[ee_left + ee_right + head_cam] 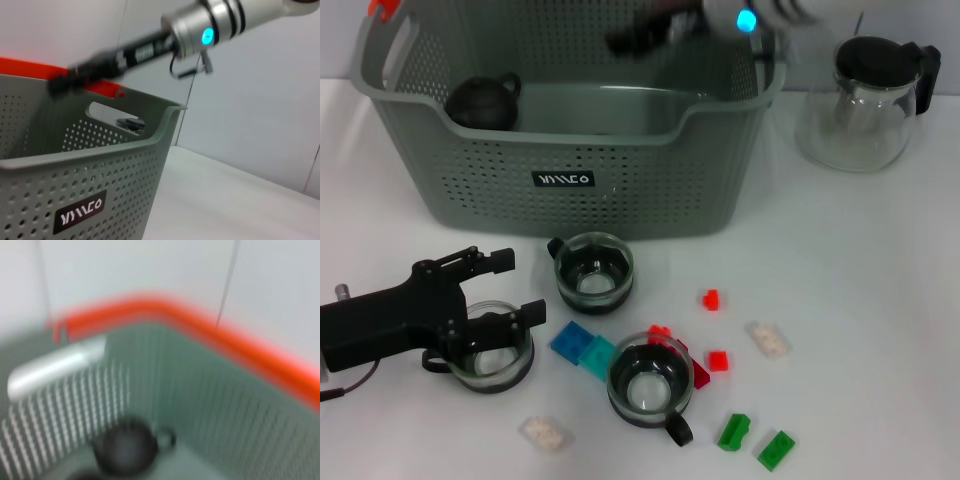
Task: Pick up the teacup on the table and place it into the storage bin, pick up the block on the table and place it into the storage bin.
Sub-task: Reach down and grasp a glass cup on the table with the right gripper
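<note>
The grey perforated storage bin (620,190) stands at the back of the table, also seen in the left wrist view (100,170). Three glass teacups sit in front of it: one (593,270) in the middle, one (648,385) nearer the front, one (492,358) at the left. My left gripper (508,292) is open low at the left, its nearer finger lying over that left cup's rim. Small blocks lie around, among them blue (570,343), red (711,298) and green (732,432). My right gripper (635,40) hovers, blurred, above the bin's back part.
A dark round vessel with a handle (478,100) lies inside the bin at the left and shows blurred in the right wrist view (125,450). A glass pot with a black lid (865,100) stands right of the bin. Orange clips (382,8) mark the bin's handle.
</note>
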Tool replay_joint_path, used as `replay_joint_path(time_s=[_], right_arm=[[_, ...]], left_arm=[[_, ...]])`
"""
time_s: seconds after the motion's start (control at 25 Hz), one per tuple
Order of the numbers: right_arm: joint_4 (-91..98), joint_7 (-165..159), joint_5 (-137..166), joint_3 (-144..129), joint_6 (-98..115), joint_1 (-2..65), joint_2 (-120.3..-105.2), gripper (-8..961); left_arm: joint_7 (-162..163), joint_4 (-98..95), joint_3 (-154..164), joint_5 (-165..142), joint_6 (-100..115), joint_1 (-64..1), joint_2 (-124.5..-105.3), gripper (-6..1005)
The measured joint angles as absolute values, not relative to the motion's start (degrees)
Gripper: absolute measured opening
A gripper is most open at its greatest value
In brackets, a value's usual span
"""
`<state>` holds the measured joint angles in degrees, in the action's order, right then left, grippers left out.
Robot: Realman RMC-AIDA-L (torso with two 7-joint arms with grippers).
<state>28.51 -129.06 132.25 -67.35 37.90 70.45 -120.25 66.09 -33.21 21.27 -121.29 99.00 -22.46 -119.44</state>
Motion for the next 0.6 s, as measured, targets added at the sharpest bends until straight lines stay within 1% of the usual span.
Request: replay_joint_path(time_s=[0.08, 0.24, 0.36, 0.44, 0.6], right_arm=[[35.43, -128.5, 127.47, -66.42, 40.66, 66.93, -120.01, 406], [46.36, -121.71, 111.71, -63.75, 50.5, 58.89, -118.33, 448], [48.39, -109.89, 96.12, -59.1, 60.75, 52.36, -117.91, 479], [47.91, -103.06, 88.96, -56.6, 68.11, 47.98, -117.72, 478], [47.68, -95.81, 86.25, -55.62, 81.22, 40.81, -117.07, 476]], left_arm=[[66.09, -33.22, 21.27, -121.29, 98.93, -22.44, -119.45, 872], [66.28, -33.23, 21.26, -121.29, 98.85, -22.56, -119.44, 872], [66.28, -33.23, 21.26, -121.29, 98.77, -22.67, -119.44, 873], [66.24, -33.23, 21.26, -121.29, 98.58, -22.7, -119.44, 873], [66.15, -33.23, 21.28, -121.29, 97.73, -23.01, -119.44, 873]])
